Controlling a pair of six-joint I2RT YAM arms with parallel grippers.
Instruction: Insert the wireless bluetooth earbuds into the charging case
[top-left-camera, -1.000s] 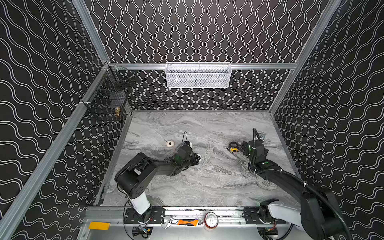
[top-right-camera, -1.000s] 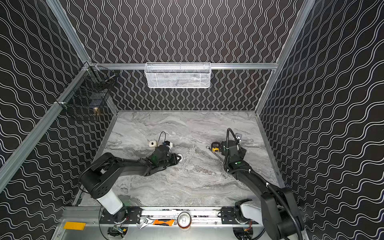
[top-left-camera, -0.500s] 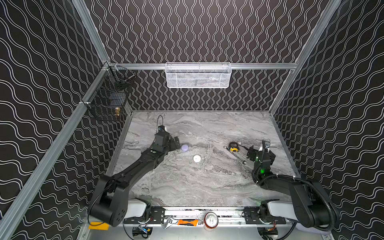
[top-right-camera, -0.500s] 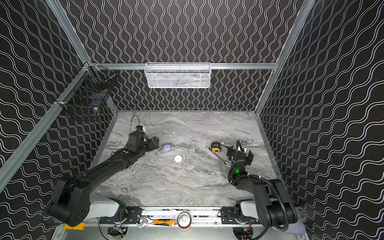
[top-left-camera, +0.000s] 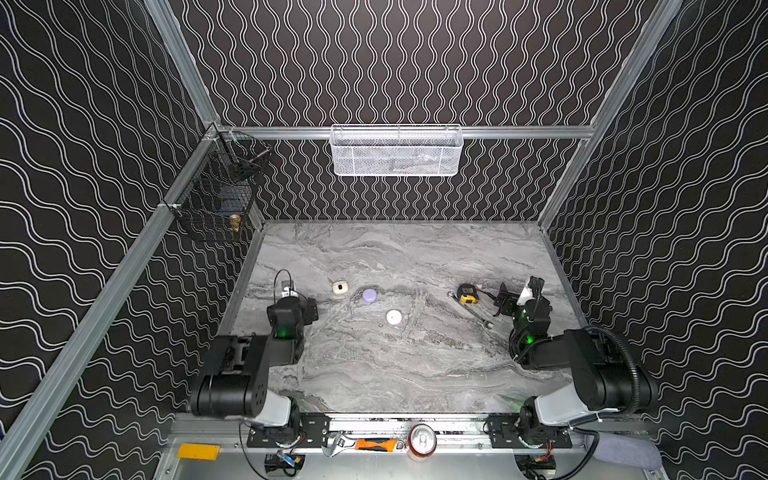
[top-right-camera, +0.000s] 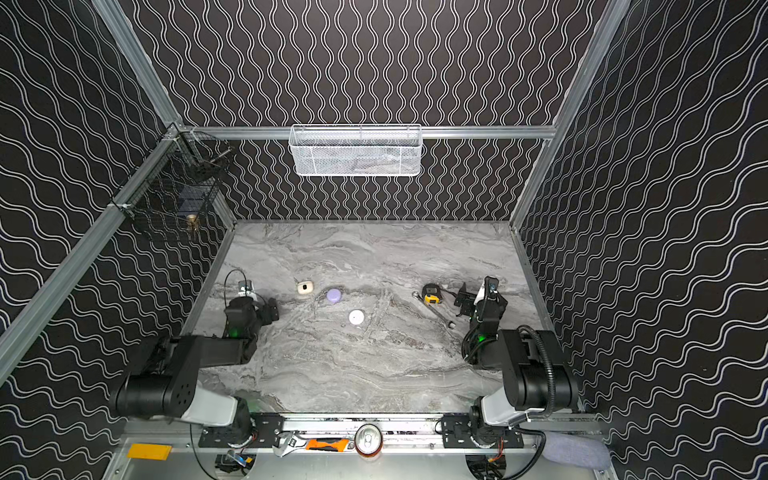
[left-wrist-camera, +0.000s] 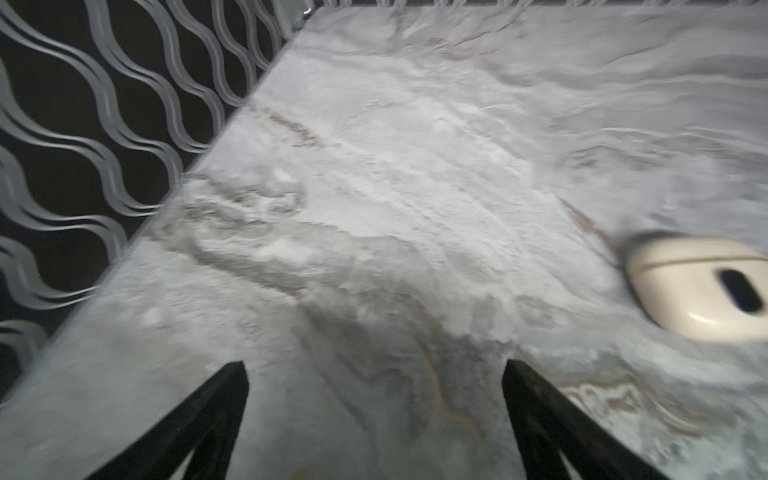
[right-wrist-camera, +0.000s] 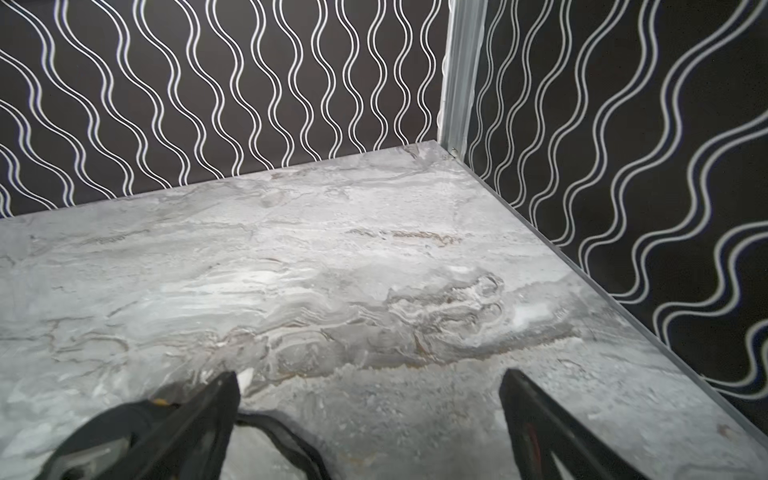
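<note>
No loose earbuds are showing anywhere on the counter (top-left-camera: 374, 374). Three pebble-like cases are lying left of centre. The cream case (top-left-camera: 339, 288) is sitting farthest left, the lilac case (top-left-camera: 369, 295) just beside it to the right, and the white case (top-left-camera: 393, 317) a little nearer and further right. In the left wrist view the cream case is lying shut, its lid seam running unbroken above a dark oval. I judge that any earbuds are sitting inside the cases. The top views are too small to show whether the other two lids are closed.

The left tool (left-wrist-camera: 374, 365) is hanging released, jaws spread wide over bare counter with nothing between them, and the cream case is lying off to one side of it. The right tool (right-wrist-camera: 370, 374) is likewise gaping and empty at the far right, beside the tape measure (top-left-camera: 467, 293) and the wrench (top-left-camera: 471, 309).

An earbud would probably be very light, hard and glossy, and likely to squirt out of a pinch. I would grip it gently across the stem or the broadest part of the body. The cases look smooth, rounded and light, so they may skate on the counter. I would hold one across its flatter sides below the seam, leaving the lid free.
</note>
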